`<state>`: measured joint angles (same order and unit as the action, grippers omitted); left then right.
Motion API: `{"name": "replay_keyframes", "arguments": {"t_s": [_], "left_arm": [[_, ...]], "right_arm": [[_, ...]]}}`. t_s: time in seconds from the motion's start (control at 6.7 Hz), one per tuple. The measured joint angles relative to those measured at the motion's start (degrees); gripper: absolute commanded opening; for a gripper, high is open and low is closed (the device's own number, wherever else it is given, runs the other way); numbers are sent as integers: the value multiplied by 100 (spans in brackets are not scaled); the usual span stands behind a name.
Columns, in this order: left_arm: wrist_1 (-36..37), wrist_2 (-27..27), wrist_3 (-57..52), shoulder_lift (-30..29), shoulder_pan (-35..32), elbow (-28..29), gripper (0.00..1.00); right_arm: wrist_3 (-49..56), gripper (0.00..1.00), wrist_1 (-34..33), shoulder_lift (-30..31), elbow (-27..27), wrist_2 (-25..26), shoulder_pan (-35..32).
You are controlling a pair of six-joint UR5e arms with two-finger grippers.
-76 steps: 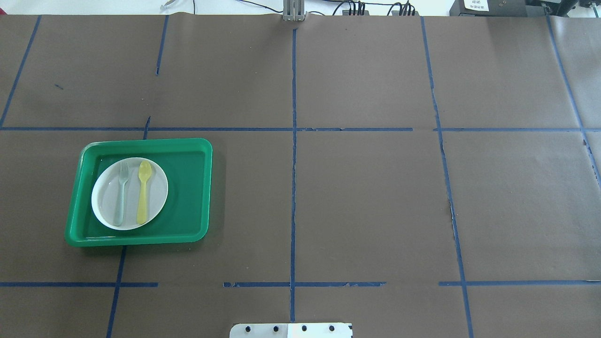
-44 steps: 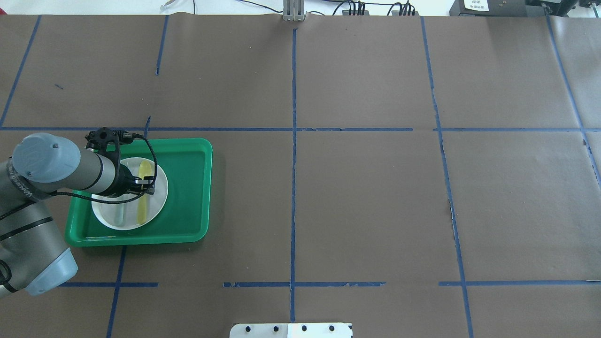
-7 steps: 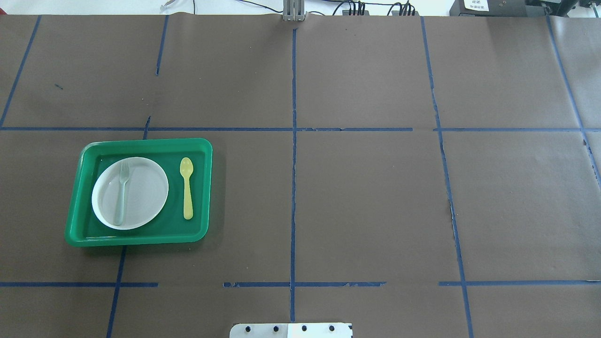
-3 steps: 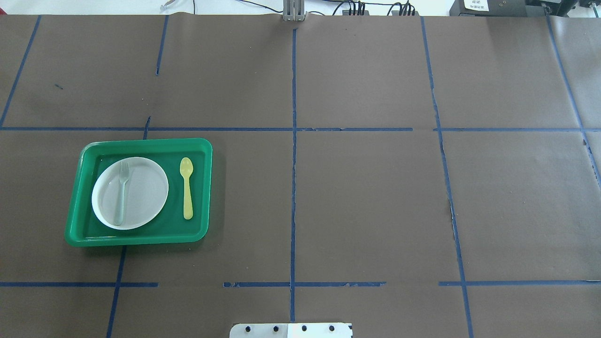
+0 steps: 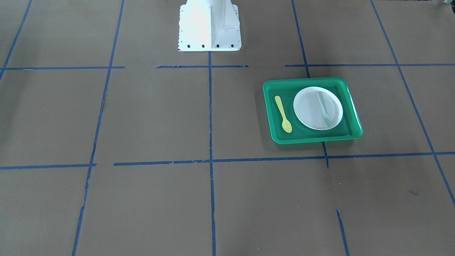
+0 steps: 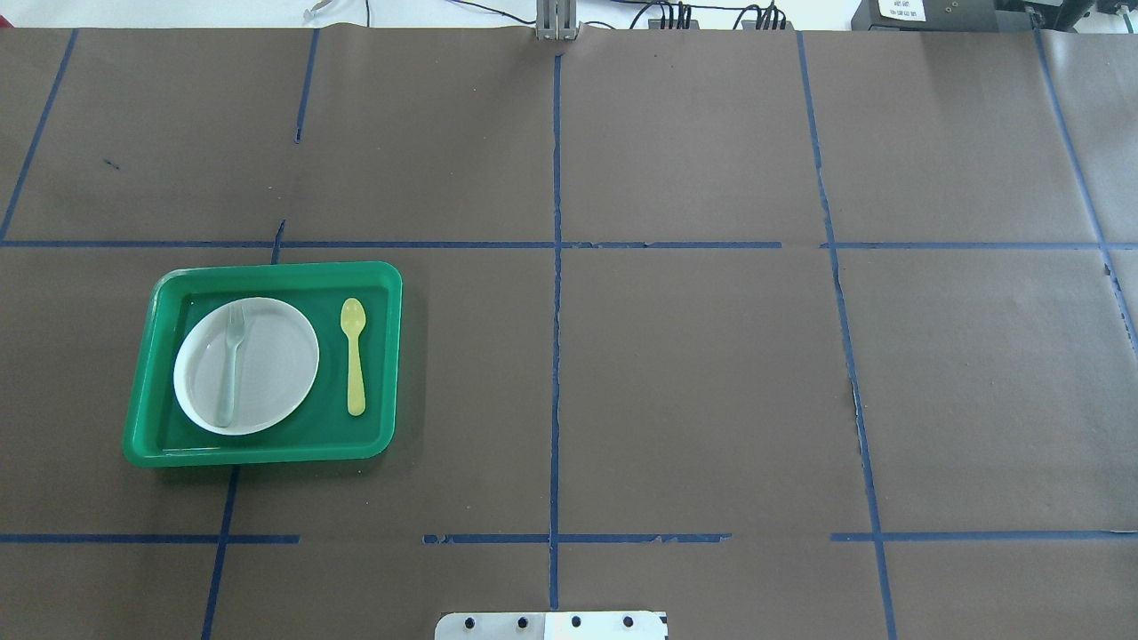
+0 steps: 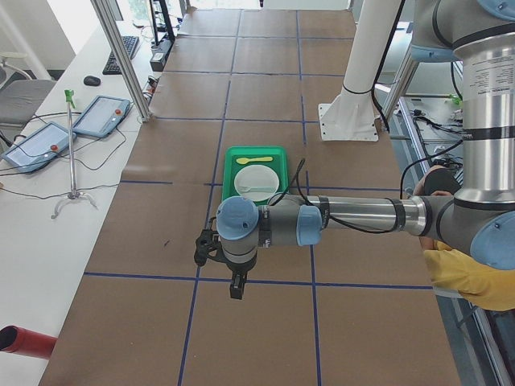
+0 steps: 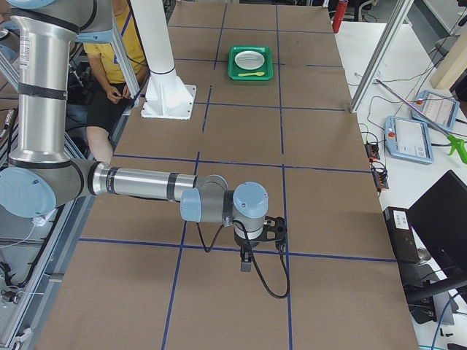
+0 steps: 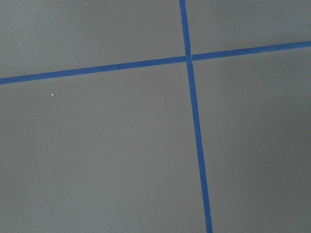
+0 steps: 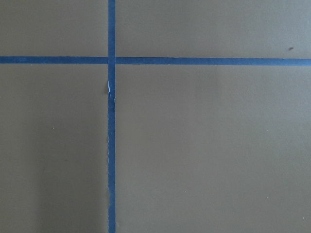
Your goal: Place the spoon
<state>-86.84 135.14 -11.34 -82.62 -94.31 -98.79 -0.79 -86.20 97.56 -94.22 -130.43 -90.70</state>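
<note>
The yellow spoon (image 6: 355,356) lies flat on the floor of the green tray (image 6: 267,455), to the right of the white plate (image 6: 276,373), bowl end away from the robot. It also shows in the front-facing view (image 5: 283,114), left of the plate (image 5: 307,110). A pale grey-green fork (image 6: 231,364) lies on the plate. The left gripper (image 7: 236,288) hangs over bare table, far from the tray; I cannot tell if it is open or shut. The right gripper (image 8: 246,264) hangs over bare table at the other end; I cannot tell its state.
The white robot base (image 5: 209,25) stands at the table's near-robot edge. Blue tape lines cross the brown table cover. A person in yellow (image 7: 467,277) sits beside the robot. Tablets and cables lie on the side bench (image 7: 48,137).
The spoon lay on the plate beside the fork, the left gripper came over it, and it now lies on the tray floor. The left arm has left the overhead view. Nothing moved in the last second.
</note>
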Motion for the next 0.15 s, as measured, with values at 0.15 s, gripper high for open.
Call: {"name": "replay_keyframes", "arguments": {"t_s": [0.15], "left_arm": [[0,2,0,0,0,-1,100]], "right_arm": [[0,100,2,0,0,0,0]]}}
